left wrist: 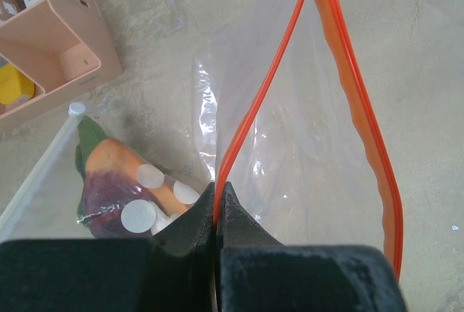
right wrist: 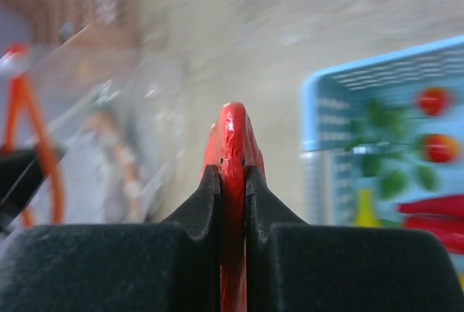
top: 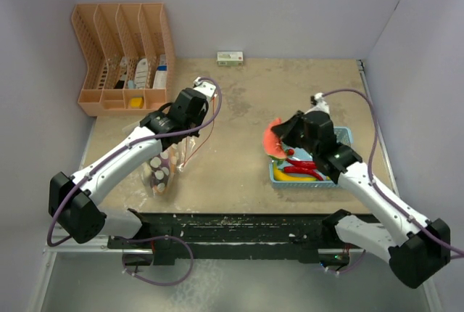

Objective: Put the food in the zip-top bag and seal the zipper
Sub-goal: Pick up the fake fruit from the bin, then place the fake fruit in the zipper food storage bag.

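A clear bag (left wrist: 304, 181) is held open over the desk (top: 232, 109) by the left gripper (left wrist: 217, 192), clamped on its orange zipper (left wrist: 250, 120), while a red food slice (right wrist: 233, 127) is pinched in the right gripper (right wrist: 233, 175) — the bag, narrow-mouthed and floppy, could be missed.

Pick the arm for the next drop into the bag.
Right. The right fingers are shut on a red food piece, held up beside the blue basket. The left fingers pinch the zipper, holding the zip-top bag mouth open, so left probably serves best as holder.
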### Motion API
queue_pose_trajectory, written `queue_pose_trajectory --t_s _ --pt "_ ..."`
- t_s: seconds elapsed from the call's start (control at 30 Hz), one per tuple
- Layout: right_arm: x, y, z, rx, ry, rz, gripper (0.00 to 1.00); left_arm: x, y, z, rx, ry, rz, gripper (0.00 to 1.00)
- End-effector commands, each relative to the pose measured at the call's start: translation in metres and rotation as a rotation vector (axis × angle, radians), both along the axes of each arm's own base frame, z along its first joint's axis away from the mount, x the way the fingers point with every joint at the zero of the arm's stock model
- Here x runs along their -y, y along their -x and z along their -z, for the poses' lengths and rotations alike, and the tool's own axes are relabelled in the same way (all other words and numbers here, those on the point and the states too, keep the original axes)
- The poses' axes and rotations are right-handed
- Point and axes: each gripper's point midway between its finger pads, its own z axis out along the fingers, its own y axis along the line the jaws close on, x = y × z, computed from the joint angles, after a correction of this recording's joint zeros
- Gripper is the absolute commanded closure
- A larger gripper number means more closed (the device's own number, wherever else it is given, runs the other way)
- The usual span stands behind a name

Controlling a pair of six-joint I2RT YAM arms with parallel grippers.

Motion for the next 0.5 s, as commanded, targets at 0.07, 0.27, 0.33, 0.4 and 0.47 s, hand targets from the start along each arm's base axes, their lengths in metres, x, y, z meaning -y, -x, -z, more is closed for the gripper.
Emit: queue_pose_trajectory --t_s 0.07,0.27,0.33,0.4,0.47 --pt "-0.102 -0.003 -0.108 0.365 -0.251 -0.316 1.00 0.012 0.002 -0.013 0.028 0.100 0.036 1.00" --pt "-0.137 -0.003 -0.156 0.517 -0.395 -0.425 1.00 0.020 0.001 -0.014 0.031 0.137 0.053 1.00" --pt "-0.151 -0.004 -0.159 0.516 -0.451 -0.457 1.00 0.021 0.001 -0.016 0.035 0.141 0.054 1.00" --pt "-0.167 -0.004 -0.158 0.491 -0.509 -0.478 1.00 0.021 0.000 -0.016 0.035 0.141 0.056 1.00" --pt "-0.181 -0.002 -0.157 0.473 -0.564 -0.494 1.00 0.022 0.000 -0.016 0.037 0.143 0.055 1.00"
